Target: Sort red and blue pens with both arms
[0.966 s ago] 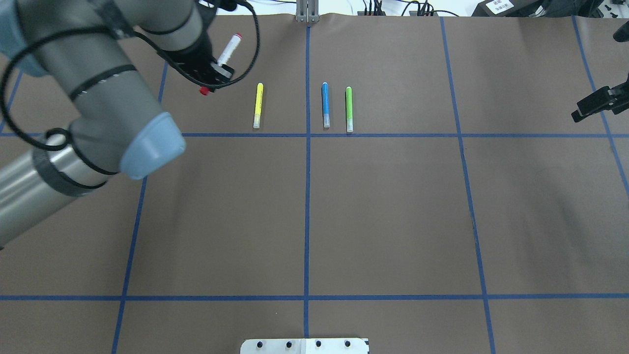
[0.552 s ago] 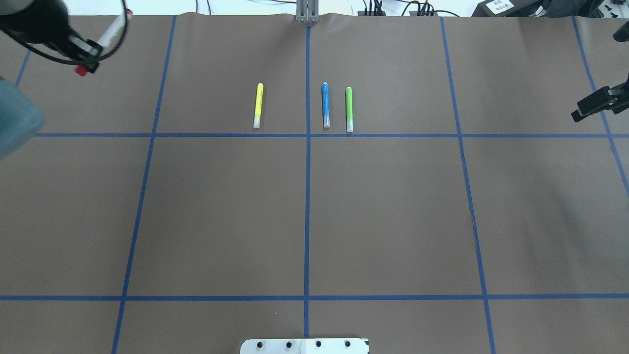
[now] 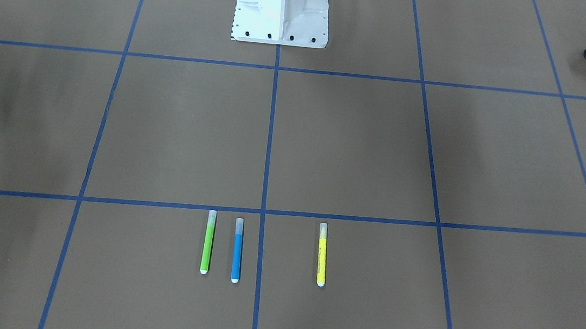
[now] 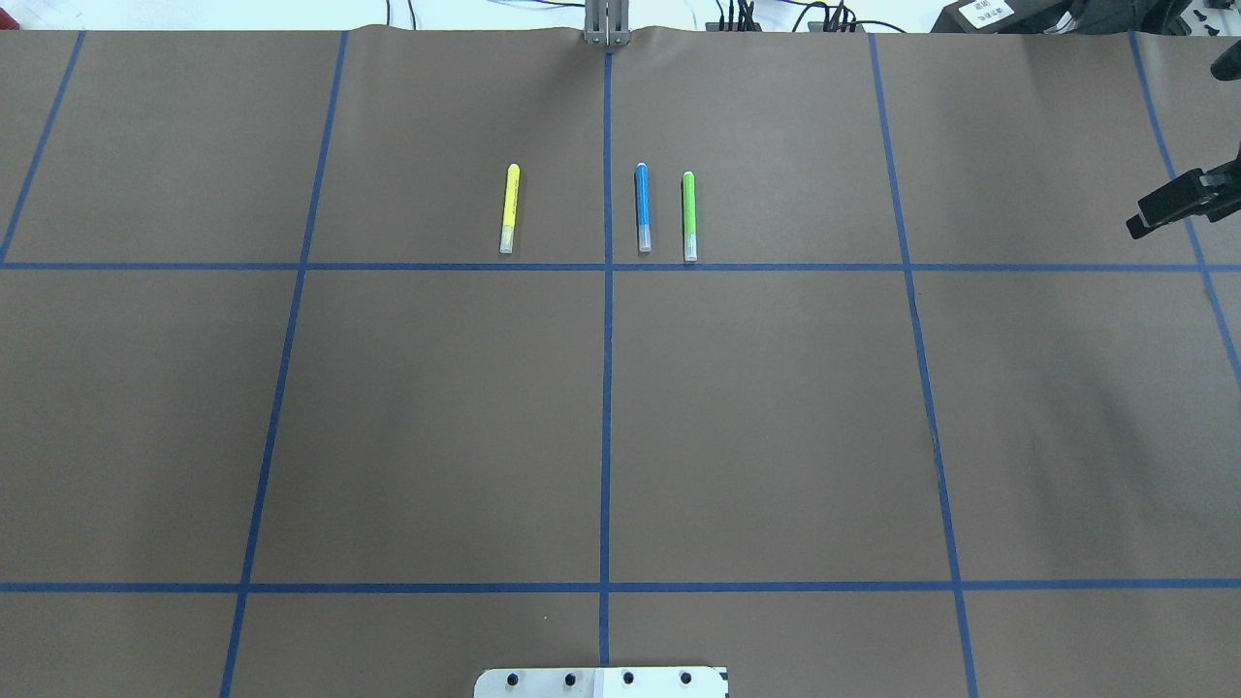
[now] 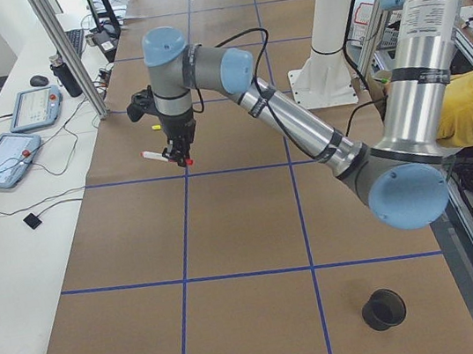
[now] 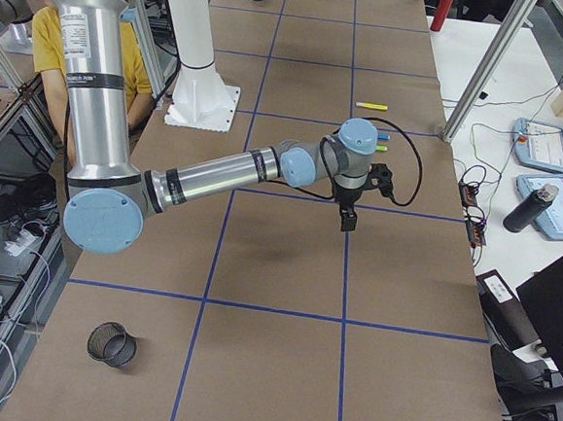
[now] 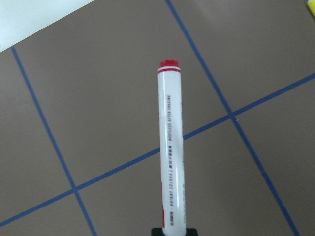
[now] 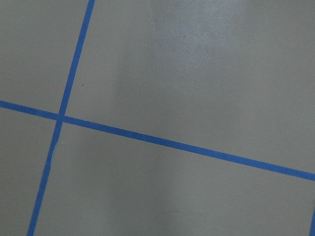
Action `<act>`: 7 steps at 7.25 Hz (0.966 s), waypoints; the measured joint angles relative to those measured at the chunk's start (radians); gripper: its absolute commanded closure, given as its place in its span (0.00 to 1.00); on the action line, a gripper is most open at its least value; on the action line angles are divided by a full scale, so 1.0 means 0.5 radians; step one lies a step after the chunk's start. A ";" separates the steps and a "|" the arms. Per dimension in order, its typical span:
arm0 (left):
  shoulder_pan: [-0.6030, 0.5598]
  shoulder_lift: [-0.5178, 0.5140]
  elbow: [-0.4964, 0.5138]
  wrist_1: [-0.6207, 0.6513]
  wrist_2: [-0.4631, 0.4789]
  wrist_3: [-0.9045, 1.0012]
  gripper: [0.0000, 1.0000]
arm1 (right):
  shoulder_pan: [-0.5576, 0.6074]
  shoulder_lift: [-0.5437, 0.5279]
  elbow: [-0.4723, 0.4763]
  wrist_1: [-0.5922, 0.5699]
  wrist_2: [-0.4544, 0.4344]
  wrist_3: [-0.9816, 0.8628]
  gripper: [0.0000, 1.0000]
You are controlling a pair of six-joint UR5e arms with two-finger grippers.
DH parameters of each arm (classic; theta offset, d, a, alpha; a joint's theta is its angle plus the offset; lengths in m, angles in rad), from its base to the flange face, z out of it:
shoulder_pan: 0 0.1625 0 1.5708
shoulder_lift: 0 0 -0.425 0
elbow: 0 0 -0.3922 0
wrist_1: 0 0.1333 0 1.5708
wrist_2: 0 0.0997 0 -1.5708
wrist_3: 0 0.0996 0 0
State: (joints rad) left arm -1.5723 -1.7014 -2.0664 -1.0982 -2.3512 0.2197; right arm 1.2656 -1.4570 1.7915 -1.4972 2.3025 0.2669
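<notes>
Four pens show, one of each colour. The left gripper point(image 5: 182, 157) is clamped on the one red pen point(image 7: 171, 147), holding it level above the table point(image 4: 776, 436) toward its left end and far edge. The one blue pen point(image 4: 642, 206) lies toward the middle of the far edge, just beside the green pen point(image 4: 688, 215). The yellow pen point(image 4: 509, 208) lies farther left. The right gripper point(image 4: 1178, 204) hangs at the right edge; its jaws are apart.

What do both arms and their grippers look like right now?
Left arm and right arm: silver-grey tubes, pale blue joint caps, black bands, small dark lettering, and a black cable looping near each wrist. Left gripper and right gripper: black and skeletal.
</notes>
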 measured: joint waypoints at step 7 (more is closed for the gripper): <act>-1.053 1.315 0.133 0.136 -0.481 0.059 1.00 | -0.028 -0.003 0.003 0.030 0.007 0.291 0.00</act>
State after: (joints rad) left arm -2.0989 -1.0438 -2.0001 -1.0301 -2.5915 0.2493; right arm 1.2518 -1.4585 1.7931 -1.4820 2.3059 0.4123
